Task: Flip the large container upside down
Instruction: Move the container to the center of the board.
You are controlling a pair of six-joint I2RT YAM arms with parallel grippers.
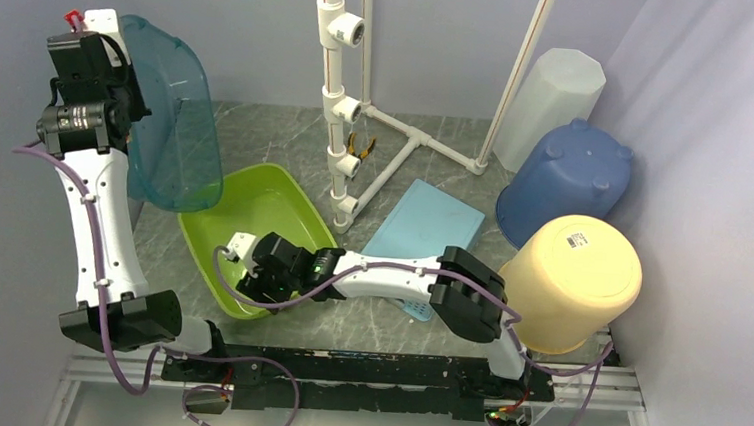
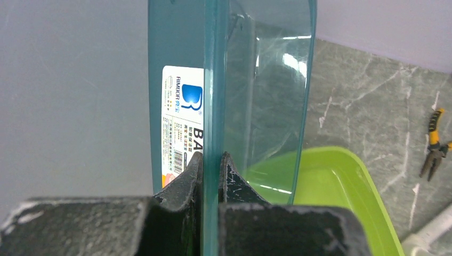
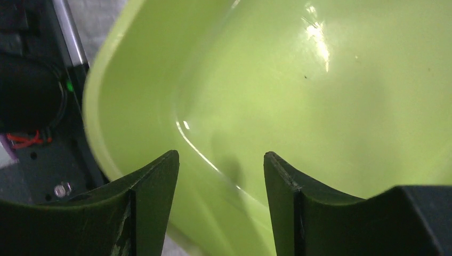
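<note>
My left hand (image 2: 211, 160) is pinching the teal tub (image 1: 173, 129) by its rim, holding it up on edge at the table's (image 1: 288, 132) left. My right hand (image 3: 221, 162) is hovering, jaws apart, astride the near rim of the green basin (image 3: 330, 106), which is sitting mouth-up and which I am taking for the large container. By closing shallow, I am risking the slick wall squirting free, or the tub slipping down.

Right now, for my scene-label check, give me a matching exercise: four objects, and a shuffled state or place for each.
1 teal container
2 green basin
3 blue bucket
4 pliers

A beside the white pipe frame
B open right gripper at its rim
C clamped in the left gripper
D bottom showing, by right wall

Pairs: 1-C, 2-B, 3-D, 4-A
</note>
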